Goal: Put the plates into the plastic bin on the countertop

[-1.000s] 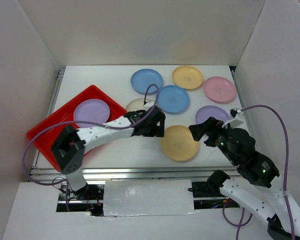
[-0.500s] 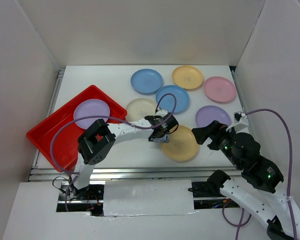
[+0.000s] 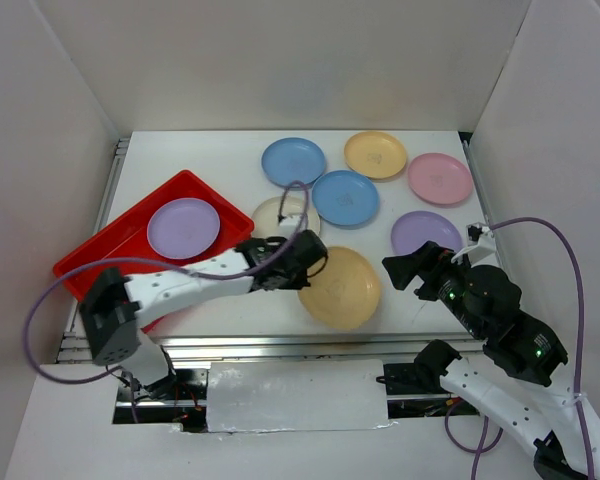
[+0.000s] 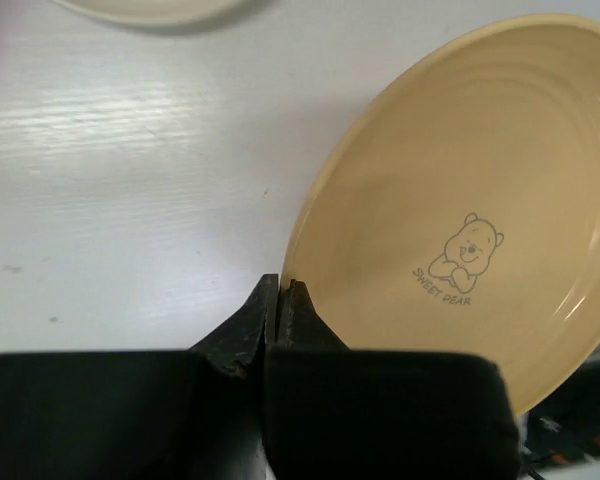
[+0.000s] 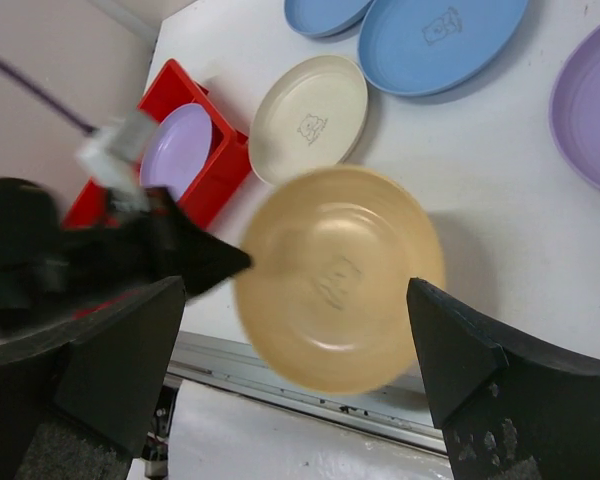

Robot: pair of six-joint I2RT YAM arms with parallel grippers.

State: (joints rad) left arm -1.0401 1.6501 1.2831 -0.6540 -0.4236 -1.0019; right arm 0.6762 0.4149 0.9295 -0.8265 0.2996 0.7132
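Left gripper pinches the yellow plate by its rim; right gripper spread wide, holding nothing

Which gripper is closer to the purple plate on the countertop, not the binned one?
Right. The right gripper hangs open at the near edge of the purple plate; the left gripper is farther to its left, shut on the rim of the yellow plate.
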